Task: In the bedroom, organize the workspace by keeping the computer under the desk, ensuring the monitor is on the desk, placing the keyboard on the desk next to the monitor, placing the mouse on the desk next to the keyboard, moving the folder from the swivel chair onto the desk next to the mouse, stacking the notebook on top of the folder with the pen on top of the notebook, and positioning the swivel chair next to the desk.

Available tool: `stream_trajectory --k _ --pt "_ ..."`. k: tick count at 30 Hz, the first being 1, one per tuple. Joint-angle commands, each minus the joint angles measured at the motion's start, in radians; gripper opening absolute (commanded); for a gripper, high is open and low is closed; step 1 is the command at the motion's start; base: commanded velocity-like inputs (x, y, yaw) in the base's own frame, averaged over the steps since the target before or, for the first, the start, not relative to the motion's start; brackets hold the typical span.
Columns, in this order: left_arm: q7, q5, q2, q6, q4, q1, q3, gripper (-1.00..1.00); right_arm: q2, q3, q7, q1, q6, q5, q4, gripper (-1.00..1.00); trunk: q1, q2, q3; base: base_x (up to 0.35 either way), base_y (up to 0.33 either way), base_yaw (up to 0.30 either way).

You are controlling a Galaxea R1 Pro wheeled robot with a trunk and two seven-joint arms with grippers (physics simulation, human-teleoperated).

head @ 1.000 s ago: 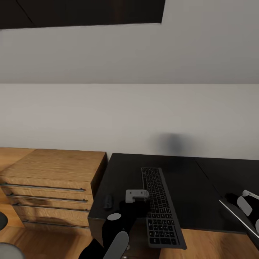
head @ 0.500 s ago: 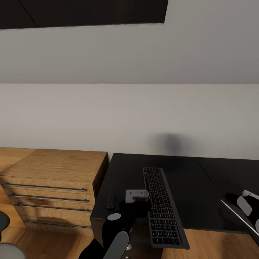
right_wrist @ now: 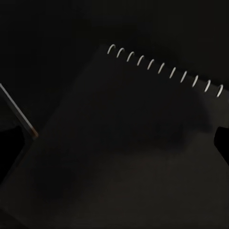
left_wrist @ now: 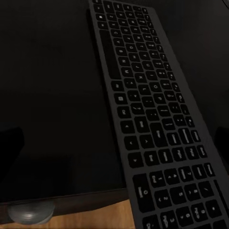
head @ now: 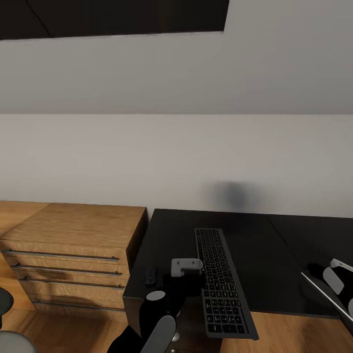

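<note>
The long dark-grey keyboard [head: 220, 282] lies on the black desk [head: 264, 255], its near end hanging over the front edge. My left gripper [head: 192, 280] hovers at its left side. In the left wrist view the keyboard [left_wrist: 152, 124] runs between the dark fingertips [left_wrist: 9, 145], which stand wide apart: open. The small black mouse [head: 149, 274] sits at the desk's left edge. My right gripper [head: 338, 282] is at the far right, open above a black spiral-bound notebook [right_wrist: 129, 143] with white coil rings.
A light-wood chest [head: 73, 245] with long bar handles stands against the desk's left side. Grey chair parts [head: 10, 340] show at the lower left over the wood floor. A thin pale edge [head: 318, 291] slants by my right gripper. A white wall rises behind.
The whole picture shifted slightly to the right a second ago, so the camera moved. Since half a second ago nothing has visibly moved.
</note>
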Motion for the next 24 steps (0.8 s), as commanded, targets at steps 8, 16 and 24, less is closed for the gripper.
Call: stream_trajectory --k 8,16,24 --pt "0.01 0.01 0.0 0.001 -0.001 -0.002 -0.001 1.0 -0.001 0.002 -0.007 0.0 -0.004 -0.009 -0.011 1.0 0.0 -0.001 -0.001 0.0 0.0 0.0" --pt "0.011 0.01 0.0 0.001 -0.001 -0.001 -0.001 1.0 0.004 0.005 -0.016 0.0 -0.072 -0.001 -0.036 1.0 0.0 -0.001 -0.001 0.0 0.0 0.0" --pt "0.011 0.01 0.0 0.001 -0.001 -0.002 -0.002 1.0 0.005 0.006 -0.016 0.0 -0.081 0.0 -0.038 1.0 -0.015 0.027 0.011 0.0 0.0 0.0"
